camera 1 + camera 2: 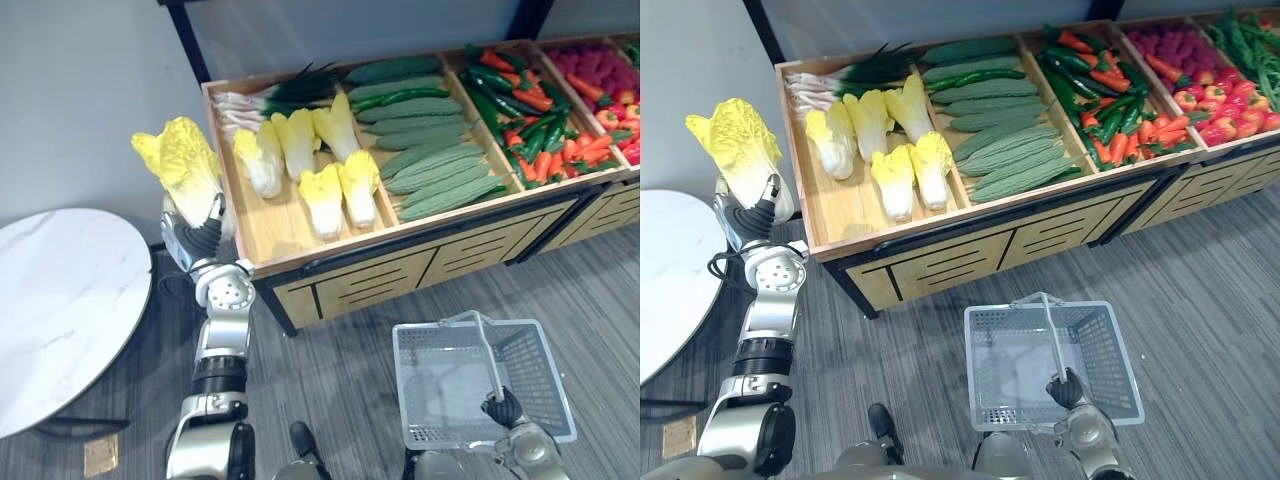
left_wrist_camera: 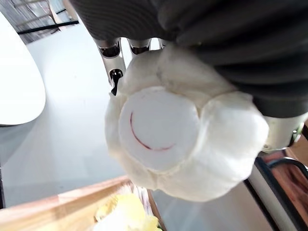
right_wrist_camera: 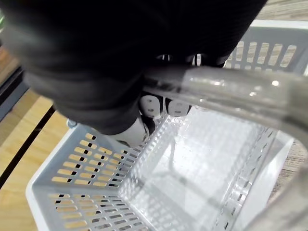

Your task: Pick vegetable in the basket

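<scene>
Left robot hand (image 1: 203,240) at 10 o'clock in the head view, raised, fingers clenched round the white stem end of a napa cabbage (image 1: 183,160). The cabbage stands upright, yellow leaf tips up, just off the left edge of the wooden produce stand (image 1: 400,265), not touching it. In the left wrist view the cabbage's cut white base (image 2: 159,125) faces the camera, with the fingers (image 2: 115,48) wrapped behind it.

Right robot hand (image 1: 503,408) at 5 o'clock, grasping the clear basket handle (image 1: 490,355). The right wrist view shows the handle bar (image 3: 231,86) running under the dark cover, with the fingers curled round it. Grey mesh basket (image 1: 545,365) hangs below that hand over the grey carpet floor (image 1: 340,370), in front of the stand and well apart from the held cabbage. The basket does not touch the floor.

The stand spans 12 to 2 o'clock:
- Leftmost compartment: five more napa cabbages (image 1: 300,165) lying flat, with green onions (image 1: 280,95) along the back.
- Next compartment: bumpy green gourds (image 1: 435,170) at the front, smooth cucumbers (image 1: 400,85) behind.
- Third compartment: mixed carrots and green peppers (image 1: 525,120).
- Red produce (image 1: 590,65) at the far right, type unclear.

Round white marble desk (image 1: 60,300) at 8 to 9 o'clock, beside the left arm.
</scene>
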{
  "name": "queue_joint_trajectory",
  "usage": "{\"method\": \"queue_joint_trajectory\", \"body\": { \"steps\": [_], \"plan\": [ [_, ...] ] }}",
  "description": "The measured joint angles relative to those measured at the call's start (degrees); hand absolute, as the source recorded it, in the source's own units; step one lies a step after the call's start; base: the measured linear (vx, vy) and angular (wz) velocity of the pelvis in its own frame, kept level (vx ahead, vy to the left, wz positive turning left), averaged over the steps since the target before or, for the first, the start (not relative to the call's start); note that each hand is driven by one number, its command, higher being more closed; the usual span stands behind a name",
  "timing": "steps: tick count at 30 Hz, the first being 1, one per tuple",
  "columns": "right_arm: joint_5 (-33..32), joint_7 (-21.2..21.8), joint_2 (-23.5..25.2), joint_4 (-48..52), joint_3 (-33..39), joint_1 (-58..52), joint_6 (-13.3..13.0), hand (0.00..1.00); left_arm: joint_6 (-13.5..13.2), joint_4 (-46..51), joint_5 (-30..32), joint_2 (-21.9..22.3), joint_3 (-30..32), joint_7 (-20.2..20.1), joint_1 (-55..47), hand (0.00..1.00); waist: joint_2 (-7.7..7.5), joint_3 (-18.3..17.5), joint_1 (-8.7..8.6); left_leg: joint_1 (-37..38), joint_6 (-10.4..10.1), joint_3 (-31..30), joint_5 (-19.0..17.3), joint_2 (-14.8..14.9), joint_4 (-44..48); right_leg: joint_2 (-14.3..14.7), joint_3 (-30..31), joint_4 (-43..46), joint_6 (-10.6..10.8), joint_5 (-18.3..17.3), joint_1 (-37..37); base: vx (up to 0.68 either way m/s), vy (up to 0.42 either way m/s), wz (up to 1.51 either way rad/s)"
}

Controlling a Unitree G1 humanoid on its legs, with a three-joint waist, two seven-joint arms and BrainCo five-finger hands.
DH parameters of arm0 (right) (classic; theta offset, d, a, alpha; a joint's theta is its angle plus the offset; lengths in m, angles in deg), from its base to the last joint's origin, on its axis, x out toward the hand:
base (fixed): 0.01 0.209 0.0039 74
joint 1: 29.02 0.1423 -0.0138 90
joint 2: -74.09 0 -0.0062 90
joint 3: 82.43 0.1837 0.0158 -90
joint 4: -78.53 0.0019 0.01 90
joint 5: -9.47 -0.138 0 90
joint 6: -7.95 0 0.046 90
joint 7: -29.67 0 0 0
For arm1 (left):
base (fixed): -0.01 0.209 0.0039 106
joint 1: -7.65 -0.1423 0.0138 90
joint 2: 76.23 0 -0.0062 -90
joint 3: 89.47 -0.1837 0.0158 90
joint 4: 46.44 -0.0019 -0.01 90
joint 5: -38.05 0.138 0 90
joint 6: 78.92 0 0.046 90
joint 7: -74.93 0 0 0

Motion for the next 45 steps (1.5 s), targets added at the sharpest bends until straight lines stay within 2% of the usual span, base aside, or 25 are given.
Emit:
{"method": "queue_joint_trajectory", "body": {
  "steps": [2,5,7,12,15,18,22,28,32,35,39,45],
  "plan": [
    [0.09,0.51,-2.66,-0.37,1.18,-0.01,0.24,1.00,-0.99,2.13,1.93,-0.12,-2.54,-2.00,-1.72,1.00,0.16,-1.13,-0.13,0.73,-0.08,1.59,-0.37,-0.17,-0.02,-0.01,1.71,-0.79,0.78,0.59,-0.12,0.04,0.003,-0.35],
    [0.38,0.64,-6.37,0.65,1.57,0.14,0.34,1.00,-3.62,5.35,2.17,-0.66,-6.12,-4.24,-3.35,1.00,0.31,-1.65,-0.39,2.37,-0.15,4.58,-0.73,-0.21,-0.03,0.15,4.47,-0.95,0.99,1.17,-0.28,0.04,0.006,-0.43],
    [1.72,0.95,-8.40,2.41,1.48,0.16,0.33,1.00,-4.33,6.49,2.18,-1.51,-7.82,-5.61,-4.21,1.00,0.57,-1.95,-0.44,3.45,-0.32,6.15,-0.92,-0.15,-0.04,0.42,6.24,-1.29,1.10,1.78,-0.27,0.04,0.003,-0.50],
    [2.52,3.46,-18.10,8.29,-6.84,1.86,-0.14,1.00,-9.28,10.25,3.14,-3.58,-13.27,-10.36,-7.67,1.00,1.56,-2.80,-0.49,7.25,-1.24,13.26,-1.85,0.42,-0.05,2.28,13.56,-3.38,0.95,4.18,-0.74,0.01,-0.007,-0.75],
    [2.58,5.50,-21.21,11.67,-10.13,3.68,-1.25,1.00,-12.15,10.93,3.99,-5.18,-16.73,-13.43,-8.52,1.00,1.85,-3.10,-0.98,8.73,-1.68,17.43,-2.27,0.75,-0.06,3.26,17.56,-3.99,1.14,5.20,-1.83,-0.03,-0.028,-0.71],
    [2.23,6.38,-23.01,14.53,-11.99,4.29,-2.29,1.00,-13.79,11.47,3.81,-6.24,-20.06,-15.51,-9.01,1.00,1.91,-3.18,-1.58,10.16,-2.03,19.99,-2.63,1.15,-0.07,3.61,19.31,-3.98,1.12,5.56,-1.89,-0.04,-0.029,-0.51],
    [2.01,7.84,-26.24,22.29,-14.36,4.14,-3.01,1.00,-17.11,14.48,3.07,-8.08,-28.73,-20.25,-9.64,1.00,1.93,-3.77,-1.61,12.43,-2.65,25.03,-3.81,1.18,-0.05,4.44,22.32,-3.78,1.82,5.88,-2.25,-0.06,-0.014,-0.47],
    [1.03,9.13,-30.91,31.88,-17.57,2.68,-5.33,1.00,-22.61,21.09,-9.15,-12.02,-41.48,-28.51,-9.15,1.00,2.07,-7.15,-1.86,14.01,-3.20,32.25,-4.43,1.86,0.01,4.77,22.69,-3.65,2.27,6.15,-3.53,-0.03,0.012,-0.32],
    [0.81,9.24,-32.50,33.92,-18.47,2.69,-6.38,1.00,-24.25,22.33,-14.01,-14.95,-48.91,-33.10,-6.89,1.00,2.30,-7.63,-1.92,14.89,-4.03,34.20,-4.61,1.93,0.27,5.02,23.32,-3.29,1.94,6.39,-3.63,-0.01,0.024,-0.13],
    [-1.53,9.30,-34.38,35.39,-20.82,2.88,-6.47,1.00,-25.36,22.41,-14.67,-18.00,-53.99,-35.54,-4.87,1.00,2.37,-7.70,-1.95,15.50,-4.52,35.66,-4.96,1.88,0.36,5.35,24.03,-2.51,1.95,6.38,-4.13,-0.02,0.028,-0.18],
    [-5.49,9.40,-36.80,39.59,-23.06,4.09,-6.84,1.00,-26.01,22.70,-15.00,-21.63,-60.37,-39.46,-3.42,1.00,2.46,-7.76,-3.38,15.88,-5.01,37.20,-5.31,1.85,0.38,5.83,25.36,-2.52,1.96,6.37,-4.60,-0.02,0.013,-0.16],
    [-9.64,9.92,-38.39,44.40,-24.83,6.31,-7.41,1.00,-26.47,22.36,-16.78,-22.82,-65.44,-42.37,-2.06,1.00,2.68,-7.89,-5.05,16.53,-5.45,39.45,-5.59,1.84,0.38,6.65,27.08,-2.50,1.95,6.36,-5.25,-0.02,-0.006,-0.19]
  ]
}}
